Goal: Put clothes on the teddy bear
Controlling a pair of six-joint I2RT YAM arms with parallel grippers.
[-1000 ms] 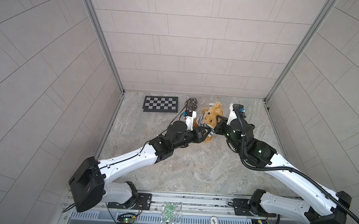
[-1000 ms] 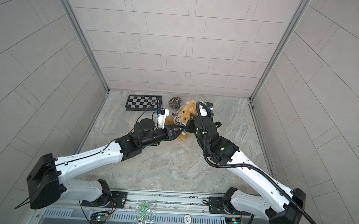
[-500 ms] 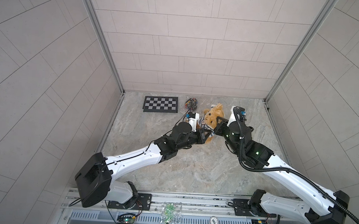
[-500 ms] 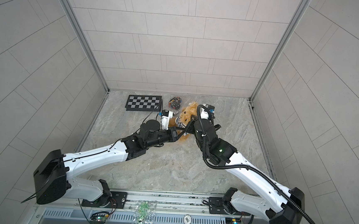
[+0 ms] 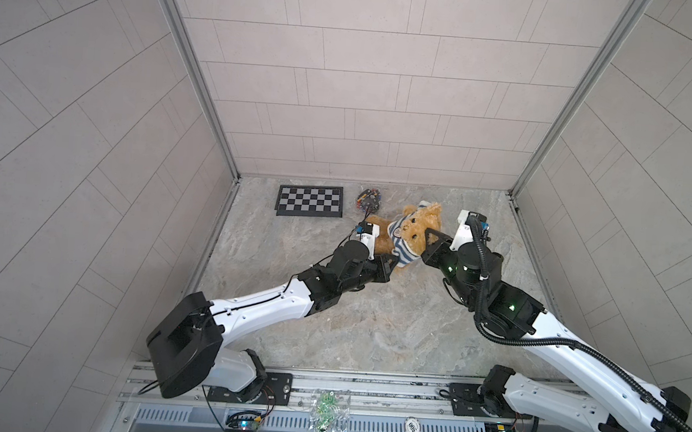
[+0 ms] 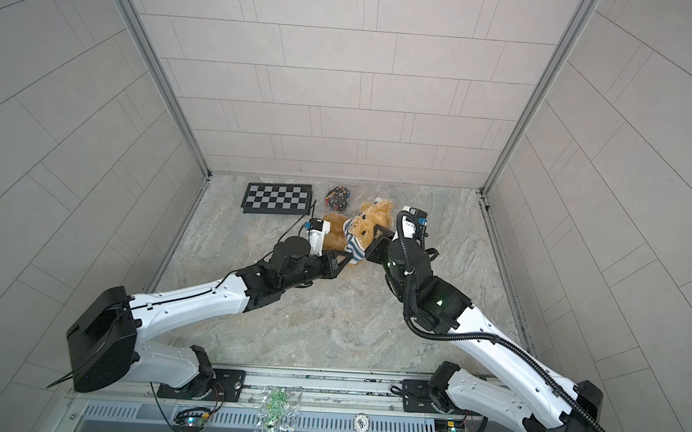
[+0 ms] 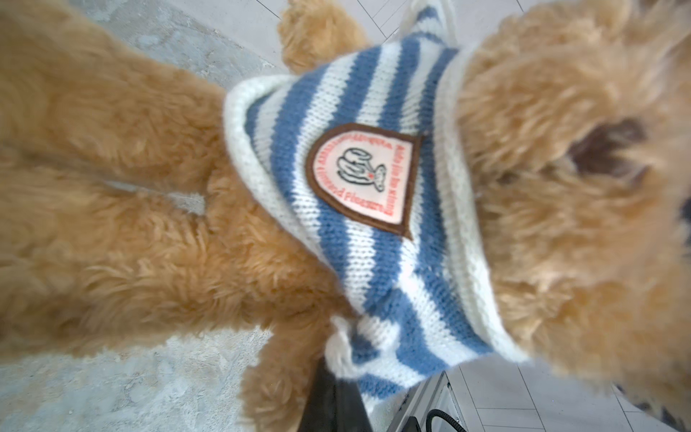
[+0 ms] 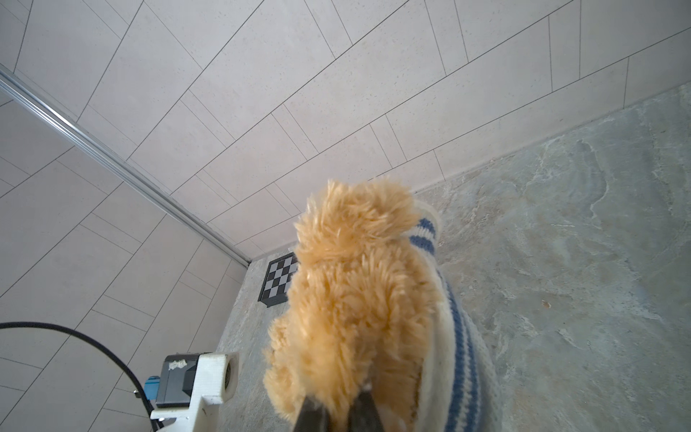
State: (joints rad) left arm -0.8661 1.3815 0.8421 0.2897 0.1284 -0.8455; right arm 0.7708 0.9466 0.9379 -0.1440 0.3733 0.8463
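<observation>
Lying face up at the back of the grey desk (image 5: 370, 319) is the teddy bear (image 5: 416, 229), between the left gripper (image 5: 391, 265) and the right gripper (image 5: 432, 234). Its head points to the right gripper and its legs point the other way.

The big change is on the left side. 1 second ago the left fingers were apart. Now they are squeezed tight on a bunched corner of the striped shirt (image 7: 374, 269), down at its bottom edge. The right fingers have not let go: they are closed on the fluffy fur of the bear's head.

I think this means the pulling can start. The shirt is over the head and sits around the neck and chest, but the tummy and legs are bare. With 1 gripper holding the bear and 1 holding the shirt, the shirt can be tugged down.

To the left of the bear lies a checkered board (image 5: 310, 201). Just beside it is a small clear bag (image 5: 368, 197) with tiny dark and coloured bits inside; what they are is too small to tell. On the front rail (image 5: 365, 387) lies another little bag (image 5: 328, 416) holding green bits.
</observation>
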